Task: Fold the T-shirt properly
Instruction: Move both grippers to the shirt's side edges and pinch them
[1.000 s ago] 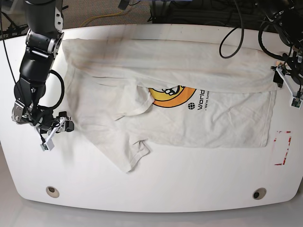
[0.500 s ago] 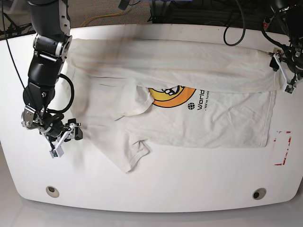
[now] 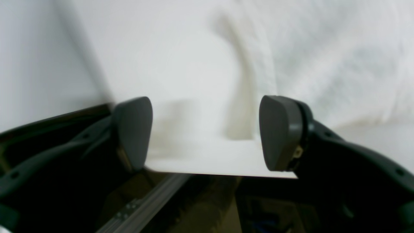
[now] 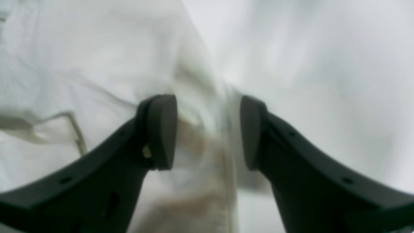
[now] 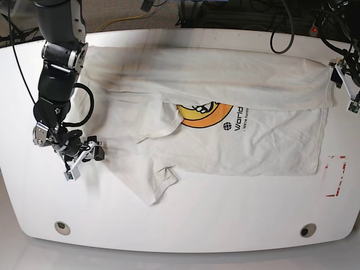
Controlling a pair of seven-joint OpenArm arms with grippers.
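Note:
The off-white T-shirt (image 5: 225, 107) lies spread on the white table, its far half folded over towards me. The orange-yellow print (image 5: 205, 114) with dark "World" lettering (image 5: 239, 119) shows partly, and no patch label shows. My right gripper (image 5: 84, 159) is open at the shirt's left edge. In the right wrist view the gripper (image 4: 207, 132) straddles a cloth hem (image 4: 200, 84). My left gripper (image 5: 350, 90) is open beside the shirt's folded right corner. In the left wrist view the gripper (image 3: 207, 134) is over the table edge, with cloth (image 3: 323, 58) just beyond.
A sleeve (image 5: 159, 185) sticks out towards the front. A red tape mark (image 5: 336, 175) is on the table at the right. Two round holes (image 5: 62, 227) (image 5: 307, 229) sit near the front edge. Cables hang behind the table's far edge.
My right gripper has moved right, up to the shirt's left edge. My left gripper has moved up along the shirt's right side to the folded corner.

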